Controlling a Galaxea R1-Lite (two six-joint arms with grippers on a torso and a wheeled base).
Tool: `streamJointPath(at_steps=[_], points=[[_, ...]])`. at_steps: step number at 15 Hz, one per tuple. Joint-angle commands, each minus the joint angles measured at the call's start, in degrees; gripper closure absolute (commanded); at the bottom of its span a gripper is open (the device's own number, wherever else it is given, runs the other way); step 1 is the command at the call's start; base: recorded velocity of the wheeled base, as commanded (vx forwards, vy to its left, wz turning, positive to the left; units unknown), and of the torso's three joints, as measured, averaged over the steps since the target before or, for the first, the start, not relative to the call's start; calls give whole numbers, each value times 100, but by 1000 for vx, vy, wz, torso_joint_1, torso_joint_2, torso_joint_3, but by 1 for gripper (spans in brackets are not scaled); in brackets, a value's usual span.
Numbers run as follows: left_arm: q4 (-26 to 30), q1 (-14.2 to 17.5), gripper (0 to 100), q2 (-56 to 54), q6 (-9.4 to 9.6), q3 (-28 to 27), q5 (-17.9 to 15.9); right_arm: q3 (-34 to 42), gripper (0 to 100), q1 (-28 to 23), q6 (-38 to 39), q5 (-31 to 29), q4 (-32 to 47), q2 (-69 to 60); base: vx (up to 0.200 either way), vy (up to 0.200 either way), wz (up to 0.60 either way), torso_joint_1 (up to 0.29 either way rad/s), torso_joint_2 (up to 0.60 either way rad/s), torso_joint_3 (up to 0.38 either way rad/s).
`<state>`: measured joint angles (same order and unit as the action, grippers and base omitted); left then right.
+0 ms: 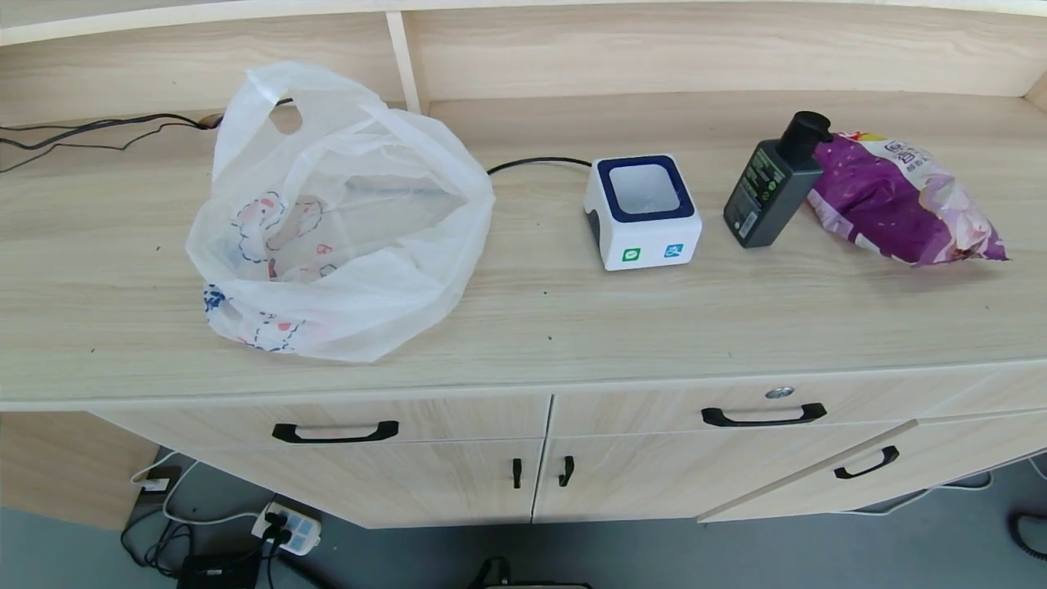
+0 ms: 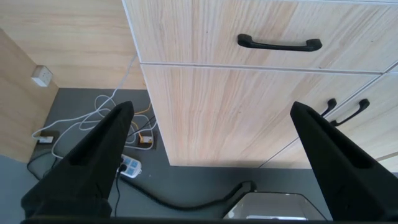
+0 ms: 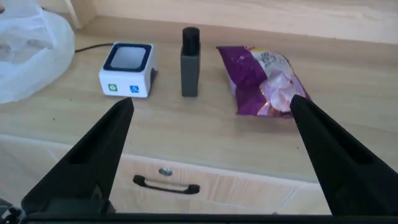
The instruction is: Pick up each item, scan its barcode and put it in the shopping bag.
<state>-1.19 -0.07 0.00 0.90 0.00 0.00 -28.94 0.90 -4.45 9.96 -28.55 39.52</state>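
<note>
Now, dark upright bottle (image 1: 769,192), crinkled purple packet (image 1: 900,209)

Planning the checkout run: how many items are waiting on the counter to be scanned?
2. A dark bottle stands right of the scanner; a purple snack bag lies right of the bottle. The shopping bag's folds may hide something.

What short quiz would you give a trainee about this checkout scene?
1. True or false: the bottle lies inside the bag.
2. Which thing stands between bag and bottle? A) scanner B) cup C) plate
3. Fill in: the packet beside the bottle is ___ in colour.
Key: 1 false; 2 A; 3 purple.
</note>
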Motion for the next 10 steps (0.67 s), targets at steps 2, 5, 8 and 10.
streamJointPath(at_steps=[2,5,8,10], points=[[-4,-1,0,9,-2,0,0,-1272,0,692,-109,199,-3895,4178,0,0,0,0,0,0],[-4,-1,0,9,-2,0,0,-1386,0,938,-425,199,-4317,4863,0,0,0,0,0,0],[-4,-1,0,9,-2,0,0,-1096,0,1149,-425,129,-4387,5101,0,0,0,0,0,0],[-4,-1,0,9,-2,0,0,-1333,0,1123,-399,129,-4387,5285,0,0,0,0,0,0]])
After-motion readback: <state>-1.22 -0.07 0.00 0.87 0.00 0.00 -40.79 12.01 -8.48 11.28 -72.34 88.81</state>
